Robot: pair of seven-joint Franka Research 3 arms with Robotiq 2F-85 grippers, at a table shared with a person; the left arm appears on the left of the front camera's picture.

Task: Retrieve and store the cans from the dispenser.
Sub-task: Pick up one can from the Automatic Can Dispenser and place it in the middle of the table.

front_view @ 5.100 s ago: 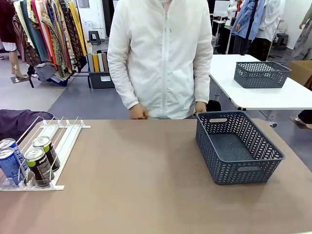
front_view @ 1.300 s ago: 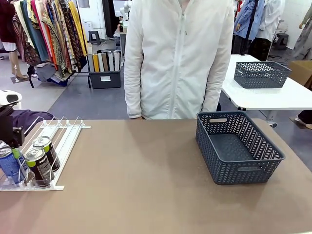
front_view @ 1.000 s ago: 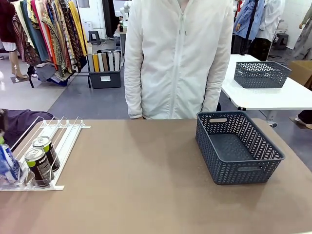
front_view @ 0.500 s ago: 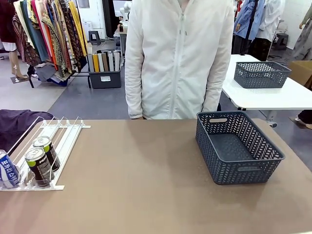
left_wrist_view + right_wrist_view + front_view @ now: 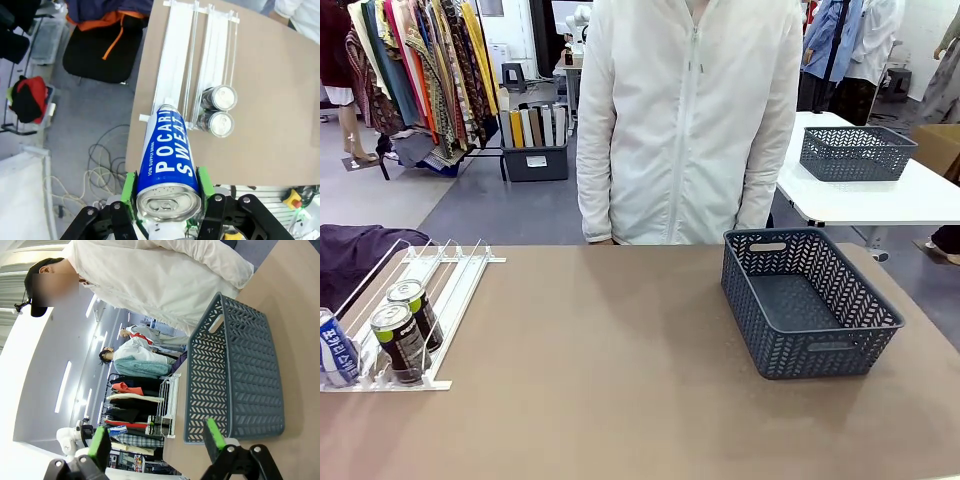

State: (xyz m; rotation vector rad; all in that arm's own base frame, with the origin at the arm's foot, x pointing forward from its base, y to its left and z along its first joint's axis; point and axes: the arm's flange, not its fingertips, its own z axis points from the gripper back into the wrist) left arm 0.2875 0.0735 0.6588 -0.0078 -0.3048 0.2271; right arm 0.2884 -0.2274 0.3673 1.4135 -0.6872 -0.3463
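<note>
Vs five seconds back: the dispenser (image 5: 448, 268) had two blue cans in its leftmost lane, and the front view now has one, the tilted blue can (image 5: 335, 347) at the left frame edge, low end of the rack. A little over a second ago the left arm stood at the left edge over those cans; it is gone from the front view now. The person (image 5: 685, 120) has shifted right, and the hands no longer show at the table edge. The two black cans (image 5: 417, 312) (image 5: 398, 342) are unchanged, and the basket (image 5: 810, 300) has not moved.

Counts:
- One dispenser.
- Two black cans with green tops, one behind the other in one lane at lower left.
- One tilted blue can in the front view.
- One held blue can (image 5: 166, 150) in the left wrist view; can't tell whether it is the same can.
- One grey basket right of centre on the table (image 5: 620, 390).
- One second basket (image 5: 857, 152) on the white table (image 5: 880, 200) at upper right.
- One person at the table, others in the background.

Left gripper (image 5: 167, 192), bottom centre of the left wrist view, is clamped on the held blue can. Its green pads (image 5: 130, 192) press both sides near the can's top end, and the body runs up-frame between the fingers toward the dispenser's low end. The black cans sit just right of the can's far end.

Right gripper (image 5: 157, 440) has its fingers spread with nothing between them. The basket is up-frame beyond its fingertips.
</note>
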